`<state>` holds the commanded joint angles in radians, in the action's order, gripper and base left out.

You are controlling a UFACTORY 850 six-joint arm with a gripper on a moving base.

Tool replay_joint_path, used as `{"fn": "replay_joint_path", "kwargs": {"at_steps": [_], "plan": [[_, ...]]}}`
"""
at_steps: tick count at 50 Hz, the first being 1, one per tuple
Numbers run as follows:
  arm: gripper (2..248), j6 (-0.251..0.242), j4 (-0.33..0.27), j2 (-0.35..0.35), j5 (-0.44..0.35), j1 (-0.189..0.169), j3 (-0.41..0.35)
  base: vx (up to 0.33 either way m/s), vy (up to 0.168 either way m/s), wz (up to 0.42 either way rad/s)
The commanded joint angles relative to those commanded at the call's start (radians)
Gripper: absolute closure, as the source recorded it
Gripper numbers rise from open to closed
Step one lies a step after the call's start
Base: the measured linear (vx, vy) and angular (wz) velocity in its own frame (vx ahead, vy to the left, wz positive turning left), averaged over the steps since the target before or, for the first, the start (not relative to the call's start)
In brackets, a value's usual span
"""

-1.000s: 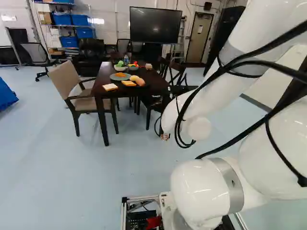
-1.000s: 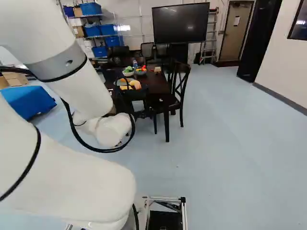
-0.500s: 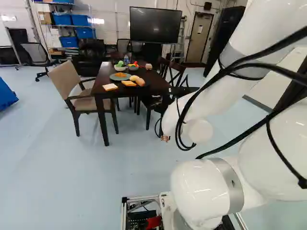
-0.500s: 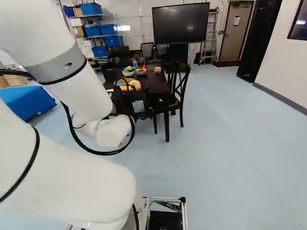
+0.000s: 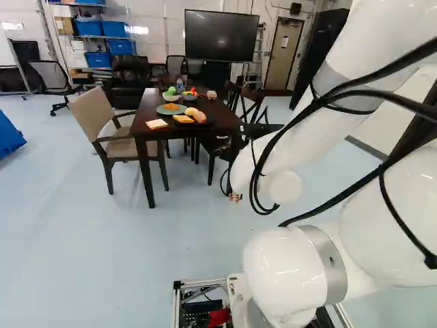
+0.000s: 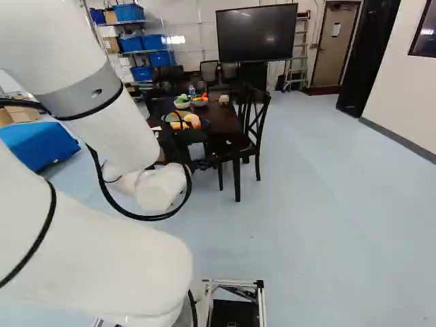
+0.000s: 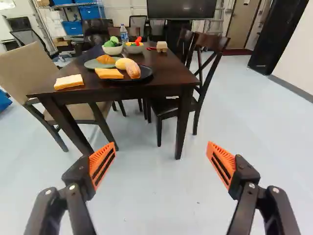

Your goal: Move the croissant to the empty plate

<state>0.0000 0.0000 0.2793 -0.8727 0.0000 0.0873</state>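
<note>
1. Dark wooden rectangular tabletop point(image 7: 161, 73), well ahead of the tool point(image 7: 163, 169) and off toward its left finger; a bare stretch of pale floor point(image 7: 161, 196) lay between them.
2. Golden-brown croissant point(image 7: 105, 59), resting on a grey-green round plate point(image 7: 93, 64) toward the far left part of the tabletop. Its long axis could not be told at that range.
3. Black round plate point(image 7: 142, 75), just beside the grey-green one, nearer the tool; it carried an orange slab point(image 7: 109, 73), a yellow roll point(image 7: 122, 63) and a tan baguette-shaped loaf point(image 7: 132, 69). No bare plate could be made out.
4. Pale slice of bread point(image 7: 69, 81), at the near left corner of the tabletop.
5. Tool: released, orange pads wide apart, holding nothing, held low and pointed at the tabletop.
6. Arm: folded close over its base, wrist level.
7. Judgement: the croissant lay beyond reach; the gap had to close before any grasp.
</note>
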Motion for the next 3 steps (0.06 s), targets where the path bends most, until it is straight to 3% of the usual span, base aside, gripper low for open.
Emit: {"fn": "replay_joint_path", "kwargs": {"at_steps": [3], "plan": [[3,0.000,0.000,0.000,0.000,0.000,0.000,0.000,0.000,0.000]]}}
